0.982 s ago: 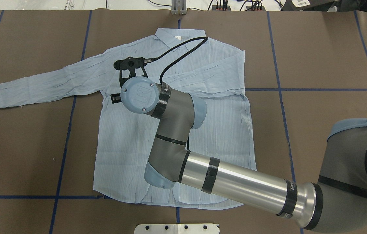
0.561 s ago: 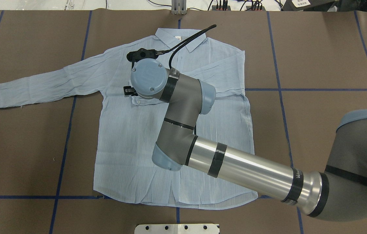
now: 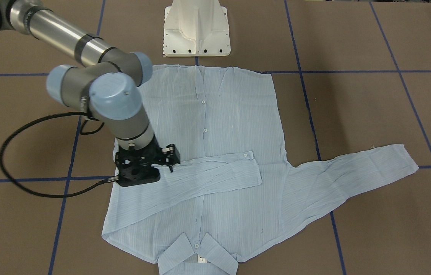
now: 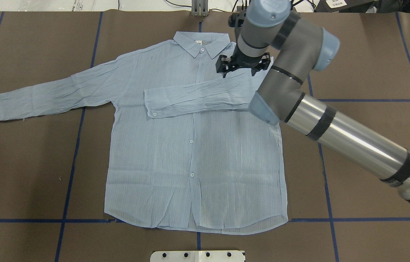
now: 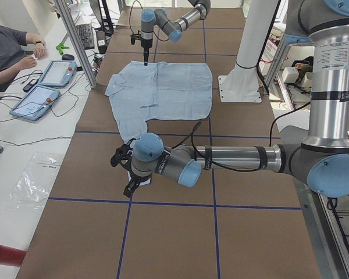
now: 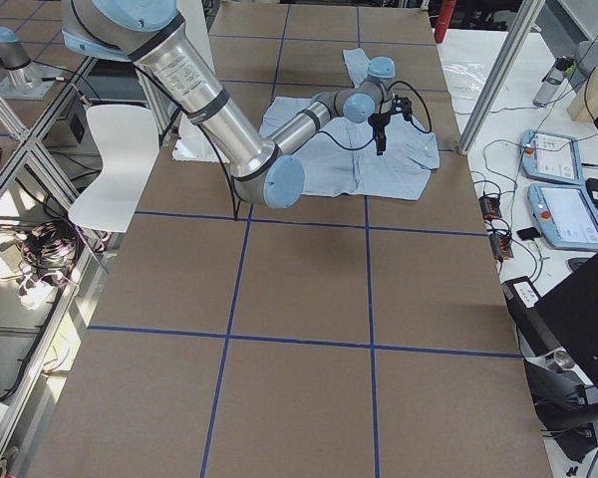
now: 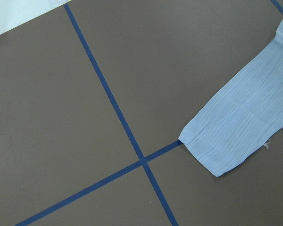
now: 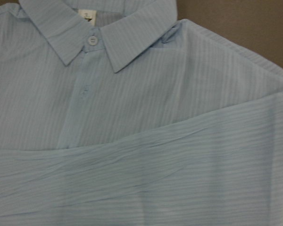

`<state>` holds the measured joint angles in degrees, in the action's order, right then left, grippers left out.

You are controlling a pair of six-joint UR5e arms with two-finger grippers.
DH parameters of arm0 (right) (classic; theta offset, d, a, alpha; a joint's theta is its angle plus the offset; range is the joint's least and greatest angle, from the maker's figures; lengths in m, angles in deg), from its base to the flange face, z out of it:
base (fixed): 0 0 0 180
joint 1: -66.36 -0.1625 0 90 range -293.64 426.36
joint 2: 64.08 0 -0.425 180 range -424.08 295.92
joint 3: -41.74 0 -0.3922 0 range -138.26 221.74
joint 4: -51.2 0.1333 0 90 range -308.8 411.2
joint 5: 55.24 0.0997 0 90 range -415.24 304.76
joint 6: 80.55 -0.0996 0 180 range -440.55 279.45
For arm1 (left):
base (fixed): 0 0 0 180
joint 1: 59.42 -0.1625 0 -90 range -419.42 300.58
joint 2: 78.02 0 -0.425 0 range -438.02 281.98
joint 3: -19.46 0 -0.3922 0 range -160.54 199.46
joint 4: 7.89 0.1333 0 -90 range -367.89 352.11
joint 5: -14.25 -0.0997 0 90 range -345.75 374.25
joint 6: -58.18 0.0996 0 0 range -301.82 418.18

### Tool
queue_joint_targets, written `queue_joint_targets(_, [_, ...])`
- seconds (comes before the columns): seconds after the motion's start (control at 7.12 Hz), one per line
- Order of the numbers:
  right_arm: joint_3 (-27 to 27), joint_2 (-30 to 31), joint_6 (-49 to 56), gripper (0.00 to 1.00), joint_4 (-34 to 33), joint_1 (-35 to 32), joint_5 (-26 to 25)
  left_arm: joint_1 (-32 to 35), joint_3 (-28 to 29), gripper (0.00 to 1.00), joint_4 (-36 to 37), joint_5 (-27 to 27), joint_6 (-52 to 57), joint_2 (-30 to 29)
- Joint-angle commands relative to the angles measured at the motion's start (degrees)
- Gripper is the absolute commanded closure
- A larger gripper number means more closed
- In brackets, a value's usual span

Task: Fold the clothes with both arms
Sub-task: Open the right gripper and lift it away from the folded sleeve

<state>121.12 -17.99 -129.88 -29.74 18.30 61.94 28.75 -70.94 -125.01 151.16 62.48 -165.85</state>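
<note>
Right gripper (image 4: 241, 65) has swung off the chest up beside the collar (image 4: 201, 43), top middle; it's spread open, same for my left gripper (image 5: 127, 173). If I clip that thin folded sleeve (image 4: 197, 96) leaving, it unfolds. One shirt (image 4: 190, 153) mid-frame, two sleeves, two grippers.

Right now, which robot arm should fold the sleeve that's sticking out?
The left. The left gripper hangs near the cuff of the spread sleeve, seen in its wrist view. The right gripper is at the opposite shoulder, by the folded sleeve.
</note>
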Motion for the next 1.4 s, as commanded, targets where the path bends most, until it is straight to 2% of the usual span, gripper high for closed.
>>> queue_joint_targets(0.0, [7.7,12.1,16.4,0.00,-2.6,-9.8,5.9,-7.2,3.3,0.00,-10.3,-0.4,-16.4,0.2])
queue_joint_targets(0.28, [9.7,20.7,31.3,0.00,-3.3,-19.0,11.2,-11.1,9.7,0.00,-24.4,-0.7,-26.5,0.2])
queue_joint_targets(0.42, [9.6,24.3,39.3,0.00,-3.3,-22.7,12.8,-14.3,9.9,0.00,-27.7,-4.2,-34.3,0.1])
queue_joint_targets(0.56, [9.9,27.9,43.4,0.00,-3.3,-25.2,12.9,-18.3,9.9,0.00,-30.0,-9.3,-39.4,0.1])
queue_joint_targets(0.7, [10.4,30.7,46.4,0.00,-3.3,-27.8,13.0,-20.6,9.9,0.00,-31.1,-10.6,-42.9,0.1])
queue_joint_targets(0.84, [11.0,33.6,47.0,0.00,-3.3,-29.9,13.0,-22.1,10.0,0.00,-32.2,-10.8,-45.2,0.2])
queue_joint_targets(1.26, [11.5,34.7,46.2,0.00,-3.2,-30.3,12.6,-22.9,10.2,0.00,-33.2,-11.7,-47.9,-0.1])
